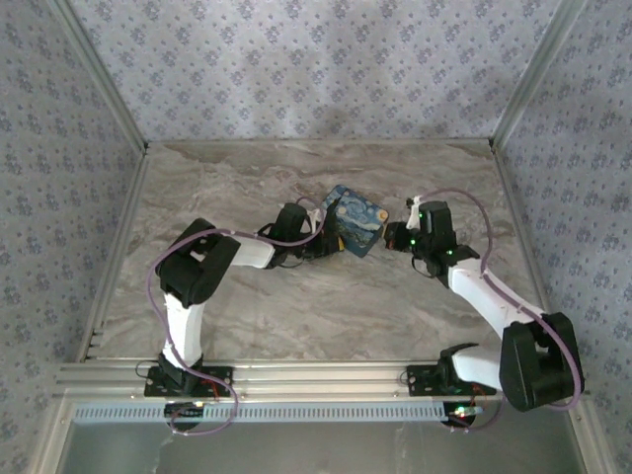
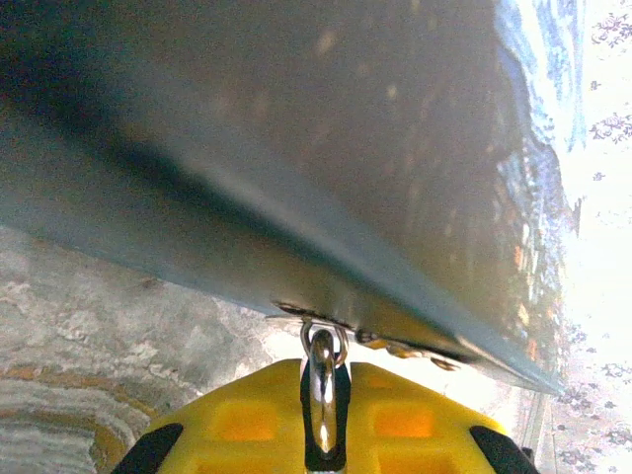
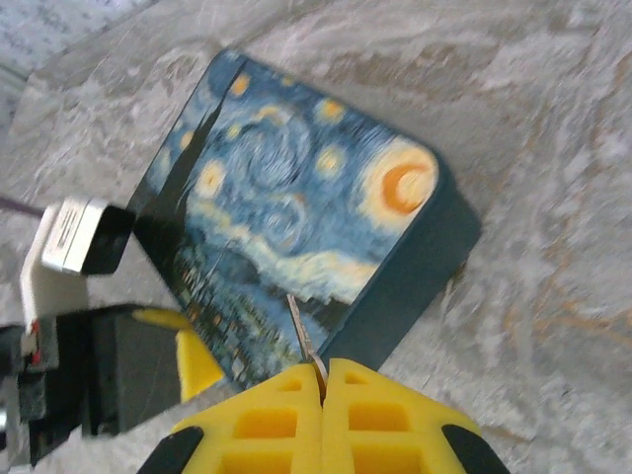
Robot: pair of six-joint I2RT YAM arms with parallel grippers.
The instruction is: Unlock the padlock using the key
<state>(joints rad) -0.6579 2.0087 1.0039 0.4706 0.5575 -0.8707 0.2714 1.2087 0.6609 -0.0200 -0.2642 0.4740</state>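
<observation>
Yellow fingers of your left gripper (image 2: 323,400) are pinched narrow around a tiny silvery metal padlock (image 2: 322,370). That close, blurred piece is probably its shackle, hooked to the edge of the blue-and-yellow swirl-painted rectangular tin (image 2: 296,148) just ahead of the fingertips. Your right gripper (image 3: 323,380) is closed tight on a thin silvery metal key (image 3: 299,331), whose blade juts forward from the tips over the tin's near corner. Grey marbled tabletop (image 3: 553,197) spreads beyond the tin.
</observation>
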